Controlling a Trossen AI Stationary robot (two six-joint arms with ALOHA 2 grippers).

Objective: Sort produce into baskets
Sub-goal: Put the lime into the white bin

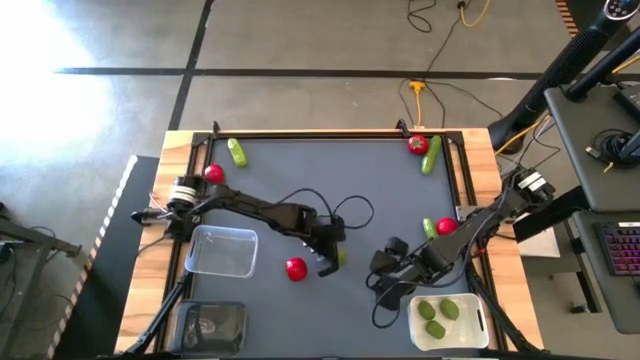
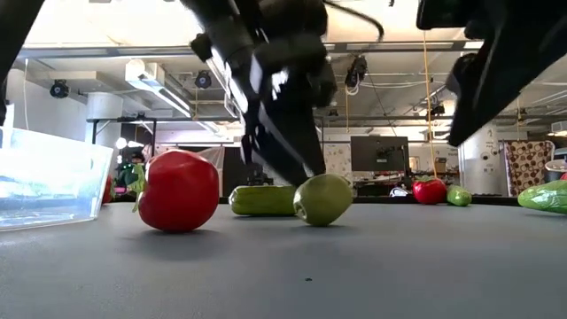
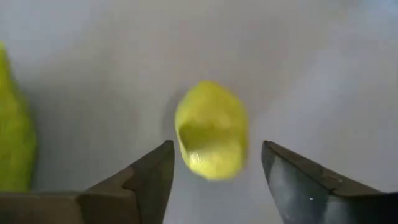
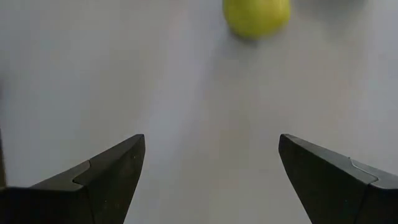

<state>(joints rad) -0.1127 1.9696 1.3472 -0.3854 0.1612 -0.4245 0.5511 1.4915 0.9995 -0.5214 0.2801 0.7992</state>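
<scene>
Left tool [image 3: 214, 171]: fingers apart, above lime [image 3: 211, 129] on worktop [image 1: 330, 190]; moving off.
Right tool [image 4: 211, 168]: apart, moving nearby.

Even, bright indoor light fills the overhead picture, with a washed-out glare patch on the floor at the upper left. The dark surface [image 1: 330, 190] shows little shadow. In the table-level picture, ceiling lamps glow behind and the arms read as dark silhouettes. The left wrist picture is soft: the lime [image 3: 211, 129] is blurred, with a faint shadow beside it.
</scene>
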